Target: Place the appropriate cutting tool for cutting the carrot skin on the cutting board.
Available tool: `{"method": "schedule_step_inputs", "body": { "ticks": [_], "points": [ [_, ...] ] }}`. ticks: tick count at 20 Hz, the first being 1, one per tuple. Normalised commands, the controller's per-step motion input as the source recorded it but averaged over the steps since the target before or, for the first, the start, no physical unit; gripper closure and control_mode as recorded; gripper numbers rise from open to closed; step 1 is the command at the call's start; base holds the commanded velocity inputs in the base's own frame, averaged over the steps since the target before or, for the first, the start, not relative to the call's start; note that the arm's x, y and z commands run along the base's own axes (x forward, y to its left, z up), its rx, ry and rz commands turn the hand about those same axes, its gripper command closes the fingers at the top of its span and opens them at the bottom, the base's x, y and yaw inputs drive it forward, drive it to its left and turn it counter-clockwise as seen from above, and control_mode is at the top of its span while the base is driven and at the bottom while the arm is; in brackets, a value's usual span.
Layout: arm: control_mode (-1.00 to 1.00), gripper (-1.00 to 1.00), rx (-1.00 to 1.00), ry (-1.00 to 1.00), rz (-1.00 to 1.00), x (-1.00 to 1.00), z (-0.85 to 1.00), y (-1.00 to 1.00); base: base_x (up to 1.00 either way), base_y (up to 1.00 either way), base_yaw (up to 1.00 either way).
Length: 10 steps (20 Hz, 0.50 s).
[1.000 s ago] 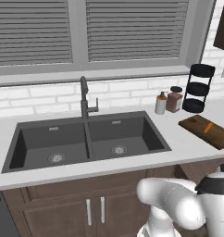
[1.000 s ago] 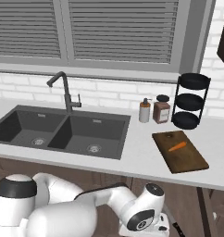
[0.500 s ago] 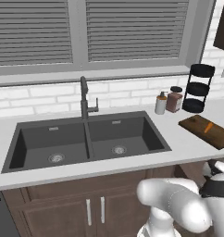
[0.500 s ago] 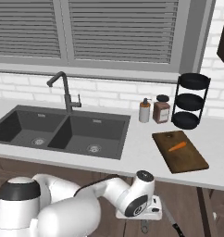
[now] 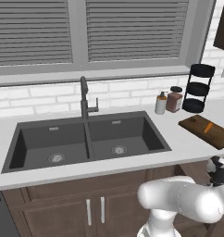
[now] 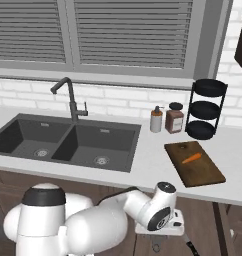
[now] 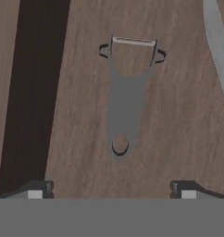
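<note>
Looking down the hand view, I find the peeler (image 7: pixel 127 99) lying flat on wood straight ahead of my gripper (image 7: pixel 111 189), centred between the spread, empty fingertips, long axis running directly away, blade end farthest.

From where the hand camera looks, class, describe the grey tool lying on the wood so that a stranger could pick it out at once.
Start at the brown wooden surface with grain running up the hand view. On it, midway between the two dark fingers, lies the peeler: flat, grey, Y-shaped. Unlike the long pale blade at the right edge, it has a forked head bridged by a thin crosswise blade and a hole at its handle end.
</note>
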Motion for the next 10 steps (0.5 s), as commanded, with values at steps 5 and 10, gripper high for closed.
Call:
{"method": "schedule_step_inputs", "body": {
  "ticks": [5,10],
  "points": [
    [-1.00,-1.00,0.02,0.00,-0.01,0.14,-0.06,-0.03,0.00,0.00,0.00],
    [-1.00,-1.00,0.03,0.00,-0.05,0.11,-0.20,0.00,0.00,0.00,0.00]
  ]
}}
